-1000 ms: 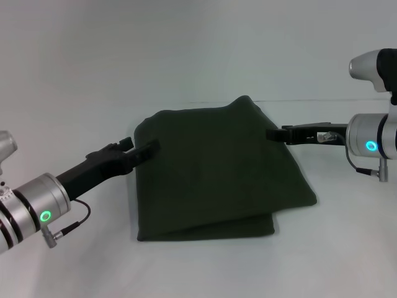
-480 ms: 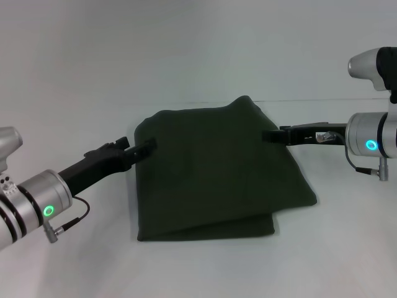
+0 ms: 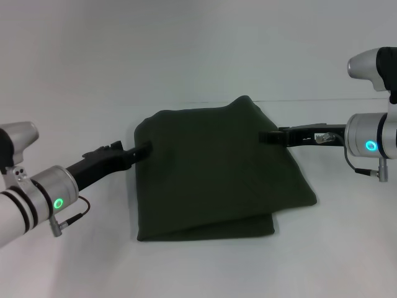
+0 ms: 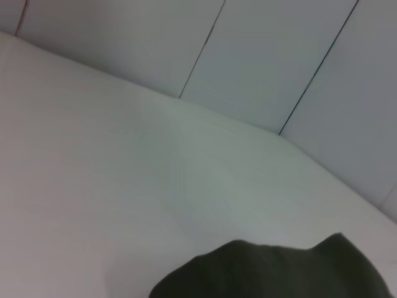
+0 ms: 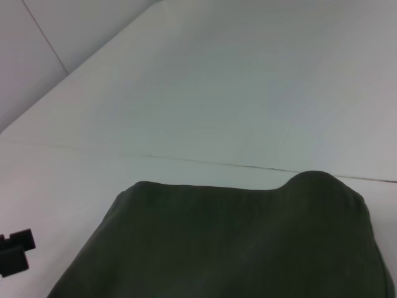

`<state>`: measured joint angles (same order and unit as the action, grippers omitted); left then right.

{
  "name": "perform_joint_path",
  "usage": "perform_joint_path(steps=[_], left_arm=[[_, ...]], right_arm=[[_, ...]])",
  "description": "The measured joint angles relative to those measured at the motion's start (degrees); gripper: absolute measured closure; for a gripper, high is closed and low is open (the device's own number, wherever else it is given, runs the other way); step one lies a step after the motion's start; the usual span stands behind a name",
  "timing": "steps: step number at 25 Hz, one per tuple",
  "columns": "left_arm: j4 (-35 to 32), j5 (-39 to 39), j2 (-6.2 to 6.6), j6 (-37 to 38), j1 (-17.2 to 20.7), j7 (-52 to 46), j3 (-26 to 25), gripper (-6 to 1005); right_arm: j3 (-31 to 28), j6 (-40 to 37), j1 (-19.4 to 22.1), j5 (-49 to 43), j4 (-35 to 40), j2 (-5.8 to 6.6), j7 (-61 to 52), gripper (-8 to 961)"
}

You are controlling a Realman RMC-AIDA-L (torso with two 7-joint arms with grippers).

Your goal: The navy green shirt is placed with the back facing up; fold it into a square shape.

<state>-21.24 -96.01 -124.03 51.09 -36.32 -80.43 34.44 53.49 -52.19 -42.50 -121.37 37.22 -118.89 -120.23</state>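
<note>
Squaring up the navy green shirt, nearly done.
It lies folded on the table between my left fingers and right fingers; the left are open, the right part open; near edges still uneven.

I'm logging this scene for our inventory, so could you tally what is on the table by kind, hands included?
Shirts: 1, the navy green shirt, folded on the table.
Robot hands: 2, the left hand and the right hand, each at a side edge of the shirt.
Total: 3.
</note>
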Motion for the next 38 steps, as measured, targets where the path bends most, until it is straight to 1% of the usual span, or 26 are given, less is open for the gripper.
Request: perform_joint_path(steps=[5,10,15,22,29,33,38], left_arm=[[0.37,-0.05,0.01,-2.83,-0.61,0.05,2.83,125],[0.61,-0.08,-0.03,-3.18,-0.83,0.09,3.11,124],[0.68,-0.13,-0.09,-3.2,-0.86,-0.2,4.69,124],[0.68,-0.14,-0.16,-2.76,-0.97,-0.24,4.81,125],[0.64,-0.14,-0.16,-2.64,-1.03,-0.25,4.78,124],[0.03,-0.13,0.01,1.05,-0.35,-0.26,4.57,123],[-3.15,-0.04,0.12,11.91,2.76,-0.44,4.29,124]], right_arm=[[-0.04,-0.11,0.25,0.0,0.37,-0.08,-0.03,341],[-0.05,-0.2,0.31,0.0,0.47,-0.1,-0.16,342],[-0.05,-0.04,0.32,-0.12,0.28,-0.02,-0.75,344],[-0.05,1.67,1.0,-0.99,-0.09,0.39,-4.46,345],[0.09,5.57,1.11,-4.98,-1.44,0.43,-8.41,347],[0.0,6.76,0.98,-5.06,-3.2,0.43,-8.44,348],[-0.08,8.27,0.51,-4.91,-6.13,0.34,-8.13,349]])
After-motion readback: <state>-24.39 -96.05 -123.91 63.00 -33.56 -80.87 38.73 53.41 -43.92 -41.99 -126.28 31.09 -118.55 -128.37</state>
